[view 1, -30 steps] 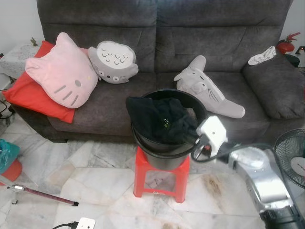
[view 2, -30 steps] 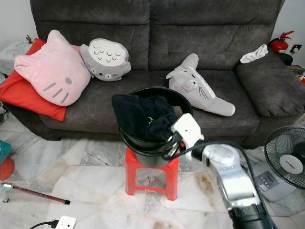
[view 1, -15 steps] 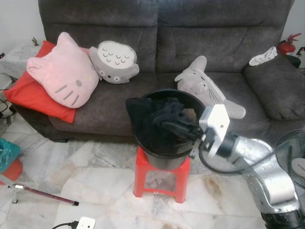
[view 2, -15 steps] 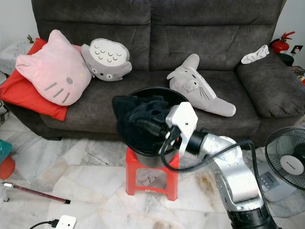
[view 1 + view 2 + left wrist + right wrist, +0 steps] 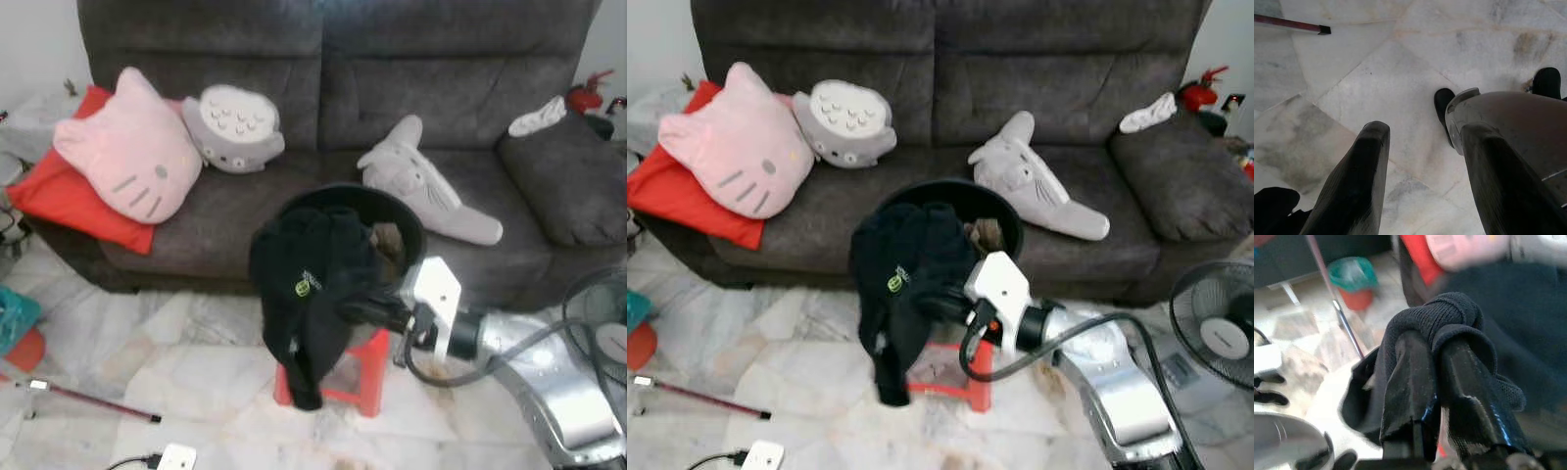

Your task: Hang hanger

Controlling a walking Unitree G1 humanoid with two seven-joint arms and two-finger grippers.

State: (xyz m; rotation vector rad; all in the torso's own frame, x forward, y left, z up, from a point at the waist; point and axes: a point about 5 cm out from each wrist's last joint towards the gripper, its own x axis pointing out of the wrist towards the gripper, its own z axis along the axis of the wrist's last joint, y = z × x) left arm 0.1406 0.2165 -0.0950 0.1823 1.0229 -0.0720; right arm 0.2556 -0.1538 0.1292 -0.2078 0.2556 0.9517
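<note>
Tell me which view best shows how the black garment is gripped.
The right wrist view: the right tool is shut on a fold of the black garment, close up. Both eye views show the garment draping down from the black bucket without showing the pinch.

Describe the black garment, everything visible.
The black garment is soft knit cloth with a small round green-and-white logo on the front. It is bunched at the top, half out of the black bucket, and hangs limp over the bucket's near rim, its narrow lower end dangling in front of the red stool. The right gripper is shut on a fold of it, cloth wrapped over both fingers. Something tan lies behind it in the bucket.
</note>
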